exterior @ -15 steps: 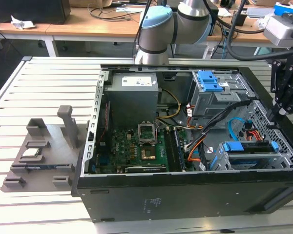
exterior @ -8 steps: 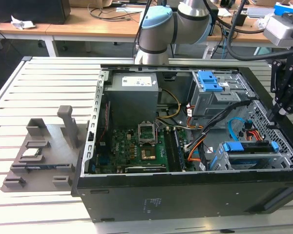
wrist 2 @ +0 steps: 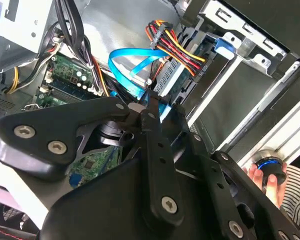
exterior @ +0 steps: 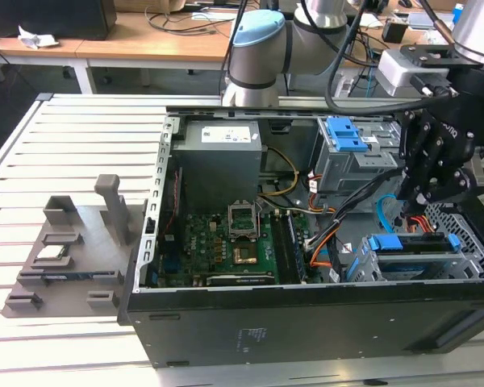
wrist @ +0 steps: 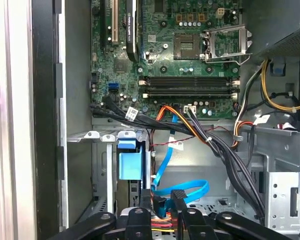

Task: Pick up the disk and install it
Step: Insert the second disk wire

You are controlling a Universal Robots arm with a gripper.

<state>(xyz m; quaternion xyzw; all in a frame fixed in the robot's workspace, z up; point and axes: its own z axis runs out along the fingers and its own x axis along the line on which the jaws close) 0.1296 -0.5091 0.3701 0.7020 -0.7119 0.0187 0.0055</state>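
The disk (exterior: pixel 415 250) lies in the drive cage at the front corner of the open computer case (exterior: pixel 306 322), on the exterior view's right, and its blue rails show along the top. My black gripper (exterior: pixel 415 211) hangs just above it, apart from it. In both wrist views the fingers stand a little apart, and only cables show in the gap of the gripper (wrist: pixel 161 200) (wrist 2: pixel 165 102). A blue data cable (wrist: pixel 182 187) loops right under the fingertips (wrist: pixel 146 200). In the wrist views the disk is mostly hidden behind the gripper's linkage.
Bundled black, red and yellow cables (wrist 2: pixel 175 42) crowd the cage. The motherboard (exterior: pixel 226 242), a grey power-supply box (exterior: pixel 219 153) and a blue-latched bay (exterior: pixel 344 137) take up the case. A grey fixture (exterior: pixel 73 242) stands on the slatted table. A person's fingers (wrist 2: pixel 269 186) hold a blue-ringed knob.
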